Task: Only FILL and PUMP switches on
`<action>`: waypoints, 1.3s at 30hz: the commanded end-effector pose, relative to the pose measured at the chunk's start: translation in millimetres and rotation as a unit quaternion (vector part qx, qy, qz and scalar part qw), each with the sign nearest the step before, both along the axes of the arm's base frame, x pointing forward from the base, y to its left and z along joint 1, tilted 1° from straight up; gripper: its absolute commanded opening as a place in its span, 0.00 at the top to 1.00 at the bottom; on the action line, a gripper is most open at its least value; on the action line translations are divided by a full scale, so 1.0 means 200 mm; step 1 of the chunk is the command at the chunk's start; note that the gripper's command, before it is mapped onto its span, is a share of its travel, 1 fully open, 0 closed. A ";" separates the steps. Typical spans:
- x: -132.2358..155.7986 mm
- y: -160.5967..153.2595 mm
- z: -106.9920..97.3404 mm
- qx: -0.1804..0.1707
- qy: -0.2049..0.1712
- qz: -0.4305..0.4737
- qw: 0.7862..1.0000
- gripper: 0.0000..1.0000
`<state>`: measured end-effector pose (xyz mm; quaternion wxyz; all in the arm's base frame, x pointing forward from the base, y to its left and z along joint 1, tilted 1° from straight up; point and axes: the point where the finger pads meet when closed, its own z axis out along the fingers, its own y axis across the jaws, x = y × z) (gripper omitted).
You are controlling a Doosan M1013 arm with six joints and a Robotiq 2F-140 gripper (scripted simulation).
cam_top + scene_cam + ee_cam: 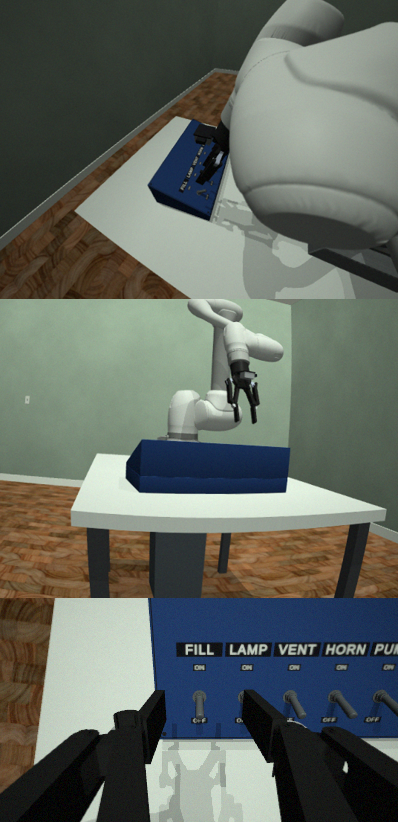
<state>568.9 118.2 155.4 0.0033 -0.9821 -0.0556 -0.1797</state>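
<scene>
The blue console (174,164) (208,466) (300,623) lies on the white table (148,230) (186,512) (95,673). In the wrist view its labelled levers all lean toward OFF: FILL (199,703), VENT (293,704), HORN (342,703) and PUMP (386,699). The LAMP lever (241,696) is mostly hidden behind my right finger. The FILL lever also shows in the top view (201,192). My gripper (208,169) (245,419) (204,705) hangs above the console's left end. It is half open and empty. Its fingers frame the FILL lever without touching it.
The arm's big grey elbow (315,149) blocks the right half of the top view. The robot's base (182,422) stands behind the console. The table's left edge and the wooden floor (20,658) lie left of the console.
</scene>
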 end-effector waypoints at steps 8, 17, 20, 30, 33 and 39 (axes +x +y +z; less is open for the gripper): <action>0.35 0.00 0.12 -0.001 0.003 -0.001 1.000 0.00; 0.37 0.01 0.05 -0.001 0.003 -0.001 1.000 0.00; 0.39 0.01 -0.01 -0.001 0.003 -0.001 1.000 0.00; 0.45 0.01 -0.16 -0.001 0.003 -0.001 1.000 0.00; 0.46 0.01 -0.19 -0.001 0.003 -0.001 1.000 0.00; 0.47 0.01 -0.21 -0.001 0.003 -0.001 1.000 0.00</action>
